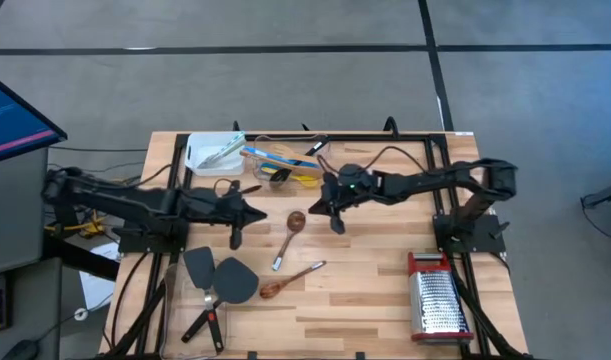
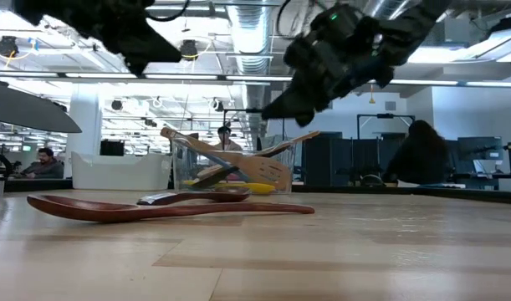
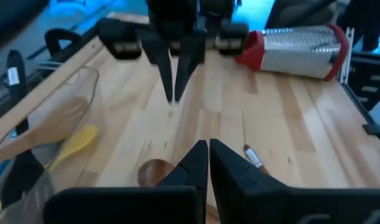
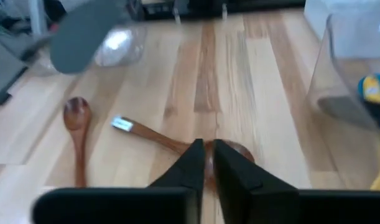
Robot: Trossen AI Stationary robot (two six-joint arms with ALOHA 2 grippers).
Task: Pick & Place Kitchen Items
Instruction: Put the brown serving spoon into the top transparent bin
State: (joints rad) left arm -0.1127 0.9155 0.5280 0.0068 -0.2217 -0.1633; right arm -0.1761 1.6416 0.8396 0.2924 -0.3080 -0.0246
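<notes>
A wooden spoon (image 1: 288,236) lies flat on the table between my two grippers; it also shows in the left wrist view (image 3: 153,170) and the right wrist view (image 4: 152,134). A second wooden spoon (image 1: 291,279) lies nearer the front, and two dark grey spatulas (image 1: 221,275) lie at front left. My left gripper (image 1: 253,213) is shut and empty, above the table left of the spoon's bowl. My right gripper (image 1: 328,207) is shut and empty, above the table right of the bowl, fingers pointing aslant (image 3: 175,81). Both hang clear of the table in the low view (image 2: 282,104).
A clear tub (image 1: 281,165) with blue, yellow and wooden utensils stands at the back centre, beside a white tray (image 1: 211,150). A steel grater with red trim (image 1: 435,298) lies at front right. People sit in the room behind the table (image 2: 44,160).
</notes>
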